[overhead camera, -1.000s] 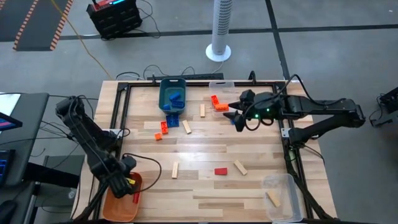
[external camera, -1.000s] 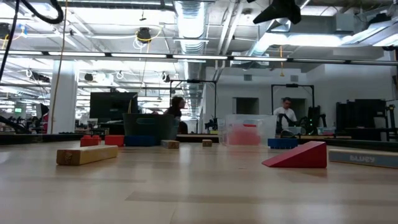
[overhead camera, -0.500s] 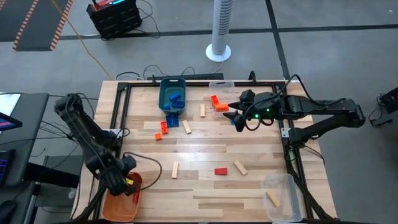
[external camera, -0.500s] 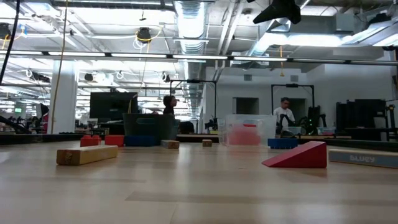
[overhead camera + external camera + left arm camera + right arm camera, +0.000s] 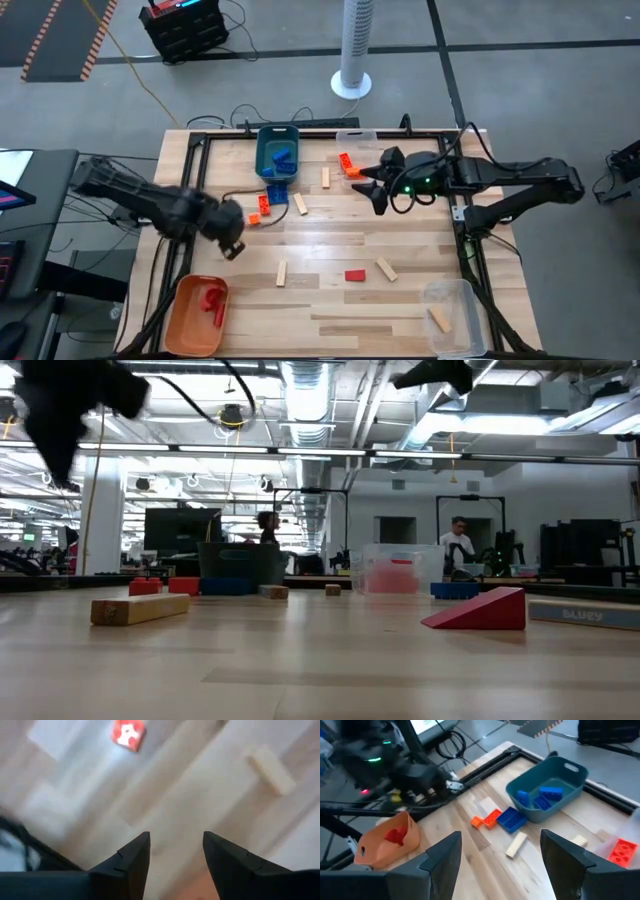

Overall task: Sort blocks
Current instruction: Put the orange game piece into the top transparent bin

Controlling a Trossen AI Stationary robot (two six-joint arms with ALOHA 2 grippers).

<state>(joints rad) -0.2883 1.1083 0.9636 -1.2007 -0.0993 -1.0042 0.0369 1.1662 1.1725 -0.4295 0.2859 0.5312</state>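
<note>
- My left gripper (image 5: 232, 240) hangs over the table's left half, near the small orange blocks (image 5: 259, 208). Its fingers (image 5: 131, 862) stand apart with nothing between them.
- My right gripper (image 5: 372, 187) hovers near the table's far right part, close to an orange brick (image 5: 350, 165). Its fingers (image 5: 445, 857) are spread wide and empty.
- Blocks already sorted: blue ones in the teal bin (image 5: 262, 152) at the far edge, red ones in the orange bin (image 5: 185, 325) at the near left corner, 1 wood piece in the clear bin (image 5: 455, 300) at the near right corner.
- Loose on the table (image 5: 330, 310): a blue brick (image 5: 279, 193) just in front of the teal bin, wood sticks (image 5: 300, 203) toward the middle, a red wedge (image 5: 355, 275) and 2 more wood pieces in the near half.
- I judge these blocks light, rigid and hard, unlikely to deform or break; smooth faces may slip.
- I would pinch each across its short width, on flat parallel sides. The wedge wants its 2 flat side faces, not the slope.
- The sticks lie at odd angles, so I expect wrist turns first.
</note>
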